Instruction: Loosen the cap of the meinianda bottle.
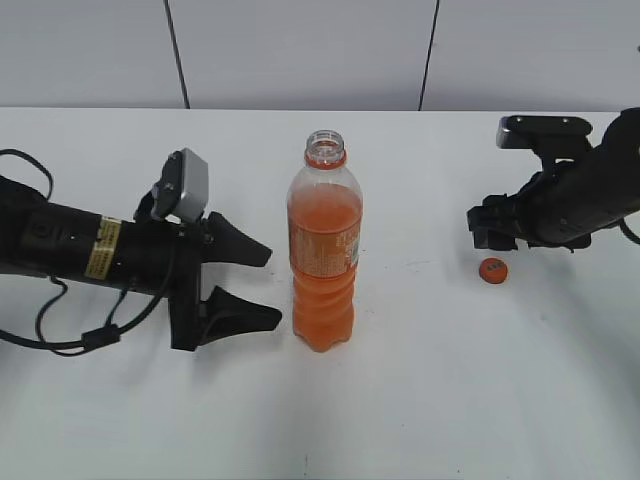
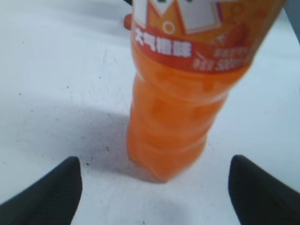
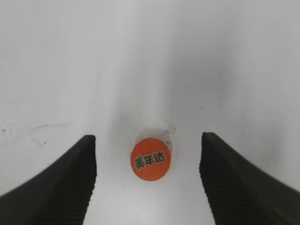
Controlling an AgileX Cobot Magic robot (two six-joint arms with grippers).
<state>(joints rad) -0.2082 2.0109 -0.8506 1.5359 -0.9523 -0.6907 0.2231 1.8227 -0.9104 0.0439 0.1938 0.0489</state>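
Note:
The meinianda bottle point(image 1: 323, 245) stands upright at the table's middle, holding orange drink, with its mouth open and no cap on it. Its ribbed lower body fills the left wrist view point(image 2: 178, 117). The cap point(image 1: 492, 270) lies flat on the table to the right, off the bottle. My left gripper point(image 1: 255, 285) is open, just left of the bottle and apart from it; in its wrist view point(image 2: 154, 187) both fingertips stand wide of the bottle. My right gripper point(image 3: 147, 159) is open above the cap point(image 3: 149, 159), which lies between its fingers untouched.
The white table point(image 1: 420, 400) runs to a grey panelled wall at the back. Black cables point(image 1: 60, 330) trail from the left arm at the left edge. A faint scuff mark point(image 3: 28, 131) shows on the table surface.

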